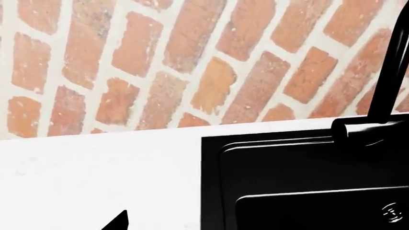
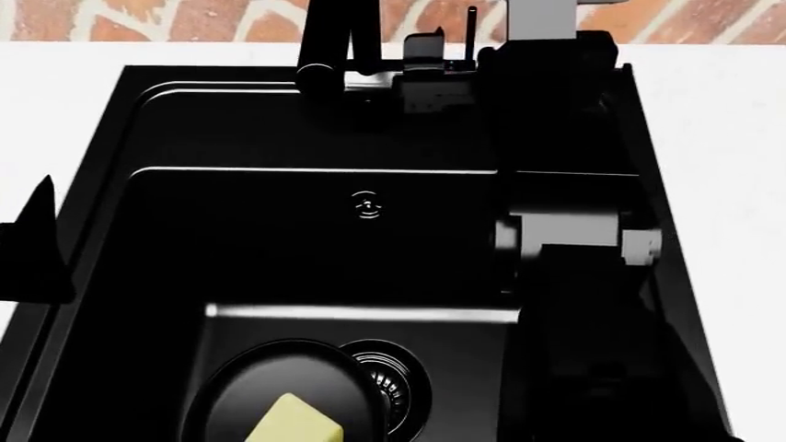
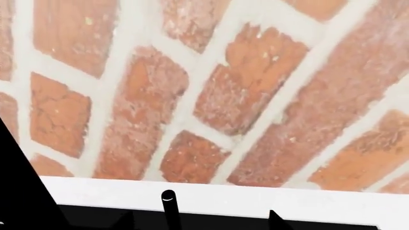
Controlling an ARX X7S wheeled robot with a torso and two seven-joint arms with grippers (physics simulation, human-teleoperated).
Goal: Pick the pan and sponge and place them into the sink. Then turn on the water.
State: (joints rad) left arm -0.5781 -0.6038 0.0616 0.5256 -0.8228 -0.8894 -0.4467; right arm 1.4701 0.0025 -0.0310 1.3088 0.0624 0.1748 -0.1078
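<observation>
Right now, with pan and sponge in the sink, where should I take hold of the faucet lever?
Grip the faucet lever on its upper shaft, just under the rounded tip, coming from the sink side. It is a thin upright rod backed by the brick wall, and the right wrist view shows it between the right gripper's open fingertips.

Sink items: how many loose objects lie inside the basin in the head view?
2. The pan lies on the sink floor beside the drain, and the sponge rests in it. The right arm may hide more.
</observation>
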